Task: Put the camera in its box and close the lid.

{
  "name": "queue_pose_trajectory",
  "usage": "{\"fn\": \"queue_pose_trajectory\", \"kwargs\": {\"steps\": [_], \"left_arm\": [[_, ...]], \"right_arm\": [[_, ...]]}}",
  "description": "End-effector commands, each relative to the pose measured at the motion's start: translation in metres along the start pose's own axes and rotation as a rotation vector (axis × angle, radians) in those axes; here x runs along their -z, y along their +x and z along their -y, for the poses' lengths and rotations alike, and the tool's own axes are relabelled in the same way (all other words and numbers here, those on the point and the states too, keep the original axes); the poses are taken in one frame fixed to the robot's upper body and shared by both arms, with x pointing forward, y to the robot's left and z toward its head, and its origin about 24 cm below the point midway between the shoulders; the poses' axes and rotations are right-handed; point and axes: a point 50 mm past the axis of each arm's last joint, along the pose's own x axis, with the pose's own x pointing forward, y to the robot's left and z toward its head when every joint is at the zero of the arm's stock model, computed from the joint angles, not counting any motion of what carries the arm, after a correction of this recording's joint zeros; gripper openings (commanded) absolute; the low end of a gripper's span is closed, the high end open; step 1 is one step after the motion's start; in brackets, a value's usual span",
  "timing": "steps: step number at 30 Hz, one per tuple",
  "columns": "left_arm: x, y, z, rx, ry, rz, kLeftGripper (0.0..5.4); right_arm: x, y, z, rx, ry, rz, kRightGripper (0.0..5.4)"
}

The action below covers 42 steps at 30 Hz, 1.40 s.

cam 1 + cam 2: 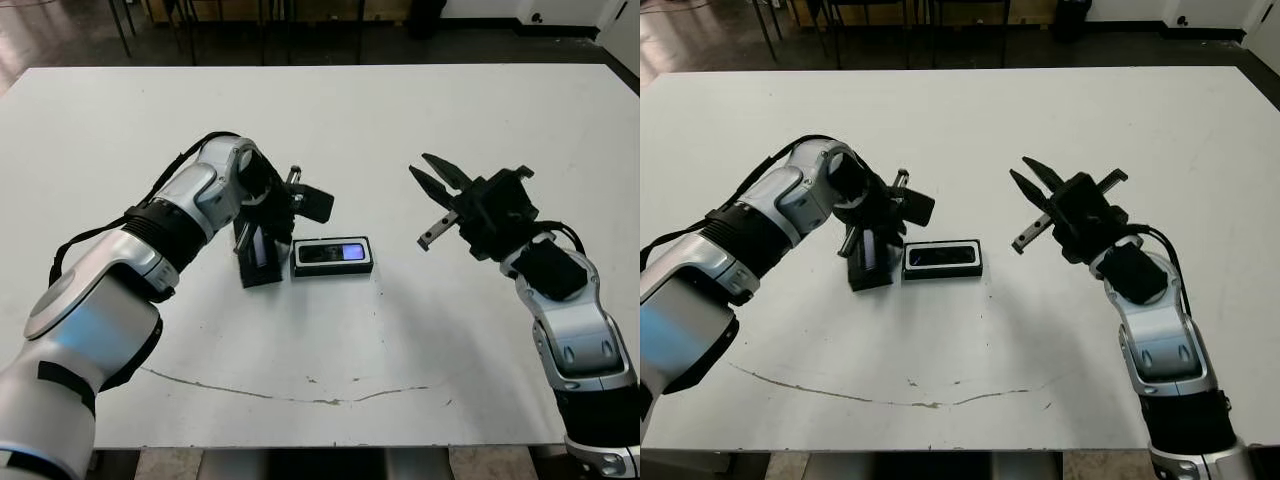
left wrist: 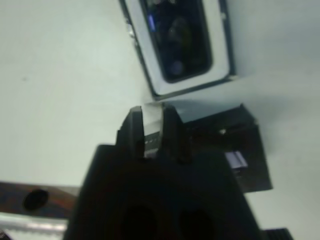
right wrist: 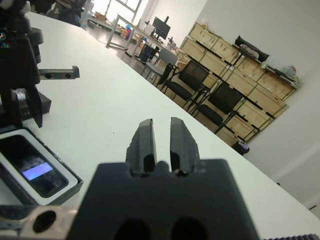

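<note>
At mid-table the camera (image 1: 333,253) lies snug in the box (image 1: 332,268), and the left gripper (image 2: 152,131) is clamped on the lid (image 1: 258,255), which lies flat just beside the box. The right gripper (image 3: 161,140) hovers well apart, fingers nearly together, holding nothing. The danger, I'd say: that thin pinch slips as the lid comes over, and it drops askew across the rim

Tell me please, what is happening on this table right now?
The camera already lies inside the box, near the middle of the white table. The left gripper is shut on the lid, holding it flat just beside the box, so the box is not yet closed. The right gripper hangs above the table to the right, holding nothing.
</note>
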Motion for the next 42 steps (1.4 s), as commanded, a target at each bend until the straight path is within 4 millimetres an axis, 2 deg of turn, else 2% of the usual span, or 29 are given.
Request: {"fn": "queue_pose_trajectory", "kwargs": {"steps": [1,3,9,19,29,33,36,42], "left_arm": [[0.002,0.004,0.008,0.035,-0.042,0.003,0.0],[-0.001,0.001,0.012,0.039,-0.032,0.009,0.0],[-0.007,-0.007,0.028,0.054,0.15,-0.006,0.0],[-0.002,-0.008,0.067,0.184,0.147,-0.007,0.0],[0.033,-0.011,0.083,0.226,0.071,-0.066,0.0],[0.038,-0.014,0.086,0.242,0.034,-0.066,0.0],[0.038,-0.021,0.088,0.223,0.052,-0.077,0.0],[0.05,-0.039,0.092,0.181,-0.012,-0.084,0.0]], "right_arm": [[0.004,-0.004,-0.003,-0.019,-0.007,-0.025,0.01],[0.004,-0.004,-0.002,-0.022,-0.004,-0.025,0.01],[0.005,-0.004,0.0,-0.024,-0.004,-0.028,0.01],[0.006,-0.002,0.002,-0.025,-0.01,-0.02,0.01],[0.008,-0.002,0.006,-0.028,-0.014,-0.018,0.01],[0.009,-0.003,0.007,-0.028,-0.011,-0.027,0.01],[0.009,-0.002,0.007,-0.031,-0.015,-0.028,0.01],[0.009,-0.004,0.007,-0.039,-0.029,-0.031,0.01]]}}
